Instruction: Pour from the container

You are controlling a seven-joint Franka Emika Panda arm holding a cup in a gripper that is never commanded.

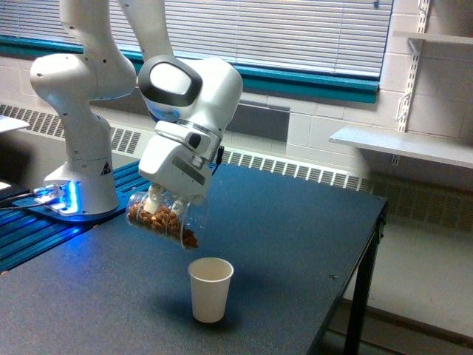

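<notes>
The container [164, 220] is a clear plastic cup lying tilted on its side in the air, its mouth turned down toward the exterior view's right. Brown nut-like pieces [159, 218] fill its lower side up to the lip. My gripper [165, 201] is shut on the container from above. A white paper cup [210, 289] stands upright on the dark table [295, 244], below and slightly to the right of the container's mouth. I see nothing falling between them.
The arm's white base [77, 174] stands on a blue-lit mount at the exterior view's left. The table's right edge [369, 244] drops to the floor. A wall shelf [399, 144] and a radiator run along the back.
</notes>
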